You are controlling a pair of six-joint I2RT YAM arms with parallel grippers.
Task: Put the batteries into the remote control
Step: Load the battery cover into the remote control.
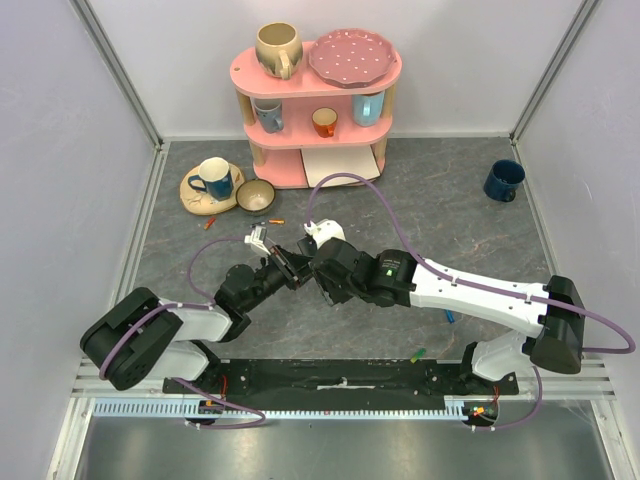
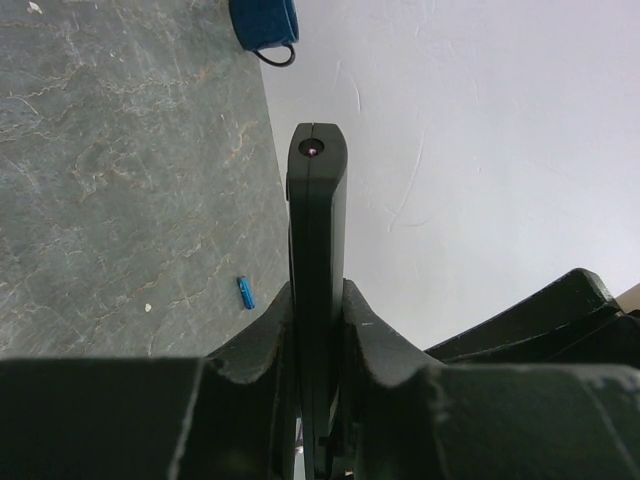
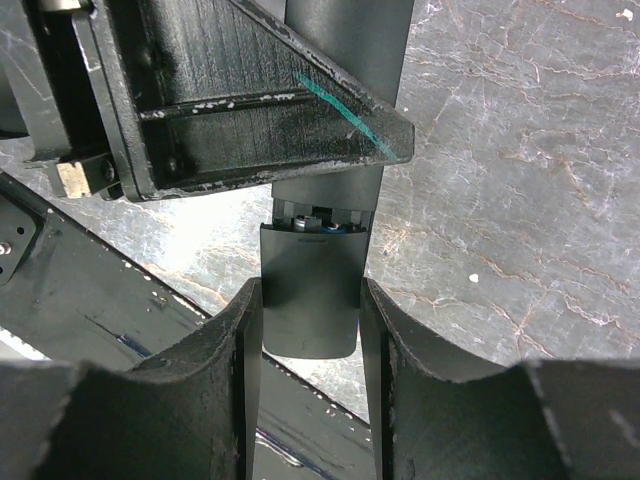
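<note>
Both arms hold the remote control [image 2: 317, 230] between them, above the bench [image 1: 450, 215].
The left fingers [image 2: 268, 335] are clamped narrow on the remote control's flat faces, which sit edge-on to that camera. The right fingers [image 3: 235, 340], about half spread, pinch the back cover [image 3: 310, 275] at its other end, where what may be 2 batteries [image 3: 320, 224] show in the gap. 1 blue battery [image 2: 245, 292] lies on the bench.

The left arm [image 1: 190, 325] and right arm [image 1: 480, 295] are stretched inward, wrists brought together at mid-table. The remote control [image 2: 317, 200] is clamped edgewise by the left gripper [image 2: 318, 300], and its end is pinched by the right gripper [image 3: 310, 300].
</note>
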